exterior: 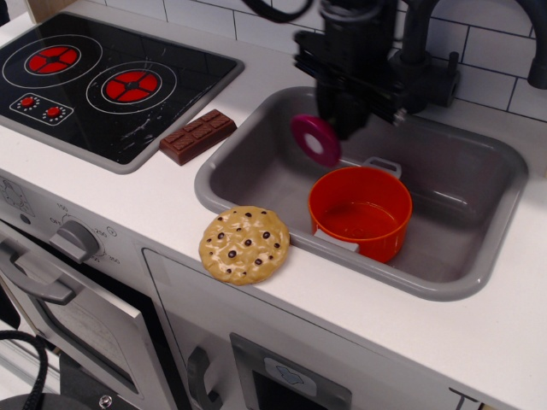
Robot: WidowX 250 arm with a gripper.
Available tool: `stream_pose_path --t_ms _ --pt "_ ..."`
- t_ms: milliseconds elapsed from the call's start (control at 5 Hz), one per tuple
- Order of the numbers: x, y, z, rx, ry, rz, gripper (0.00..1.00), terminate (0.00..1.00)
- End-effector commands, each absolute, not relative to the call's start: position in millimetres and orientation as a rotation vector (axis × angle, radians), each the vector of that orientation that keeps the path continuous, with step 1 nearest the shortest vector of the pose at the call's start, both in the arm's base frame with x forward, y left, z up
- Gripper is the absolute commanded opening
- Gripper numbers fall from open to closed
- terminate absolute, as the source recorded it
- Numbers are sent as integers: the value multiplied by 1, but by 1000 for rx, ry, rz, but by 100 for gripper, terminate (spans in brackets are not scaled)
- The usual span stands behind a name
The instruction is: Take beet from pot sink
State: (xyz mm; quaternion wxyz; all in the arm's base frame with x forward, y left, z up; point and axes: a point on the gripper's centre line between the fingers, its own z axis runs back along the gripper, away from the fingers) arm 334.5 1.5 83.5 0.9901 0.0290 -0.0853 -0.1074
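Beet [315,139] hangs in the air above the sink [479,273], lifted clear of the pot [361,212] and up and to the left of its rim. Its flat pink cut face, ringed in dark magenta, turns toward the near left. The leaves are hidden behind the black gripper [342,120], whose jaws are closed on the beet's far side, holding it; the exact fingertip contact is hard to make out against the dark metal.

Only 1 view is given. The orange-red pot stands upright on the sink floor, toward the near wall, with nothing visible inside it. 1 grey handle [382,166] shows at its far rim and another [335,240] at its near left side, close against the sink's near wall.

On the white counter [154,205] left of the sink, a chocolate-chip cookie [244,244] lies just beside the sink's near left corner, touching or almost touching its rim. A brown chocolate bar [198,135] lies farther back, between the sink and the black stovetop [102,81], which has 2 large red rings and 2 small ones. A dark faucet [419,51] rises at the far edge of the sink, right of the arm.
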Motion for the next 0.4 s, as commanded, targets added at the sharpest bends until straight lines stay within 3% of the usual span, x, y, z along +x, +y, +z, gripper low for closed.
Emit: stream_pose_path --t_ms 0,200 --pt "353 33 78 101 -294 -78 0 0" --pt "362 37 63 115 -287 -46 0 0"
